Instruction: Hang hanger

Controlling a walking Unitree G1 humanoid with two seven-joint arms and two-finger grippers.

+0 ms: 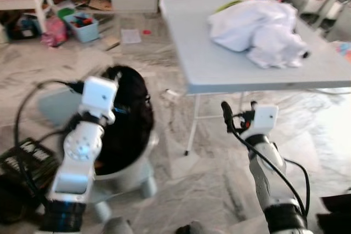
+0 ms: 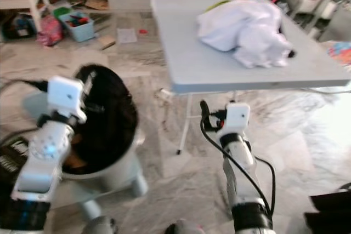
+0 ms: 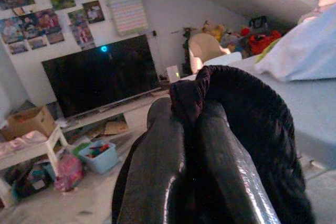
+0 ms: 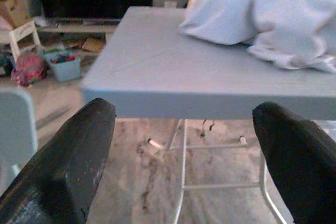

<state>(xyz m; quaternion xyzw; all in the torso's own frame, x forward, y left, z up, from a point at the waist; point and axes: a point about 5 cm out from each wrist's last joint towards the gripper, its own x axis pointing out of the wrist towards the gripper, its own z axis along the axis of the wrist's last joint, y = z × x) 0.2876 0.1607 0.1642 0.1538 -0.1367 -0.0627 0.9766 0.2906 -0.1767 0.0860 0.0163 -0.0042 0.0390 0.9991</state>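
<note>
Left gripper is pinching a fold of black cloth between its fingers, over the grey basket on a chair; I am seeing the right gripper spread wide, hovering in front of the table's near edge; white clothes are lying toward the table's far right corner; I cannot make out a hanger.

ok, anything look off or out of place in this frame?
Yes. No hanger can be made out: the left gripper is shut on a black garment pulled up from the grey basket. White clothes lie in a crumpled heap on the table. The right gripper is open, facing the table edge.
</note>
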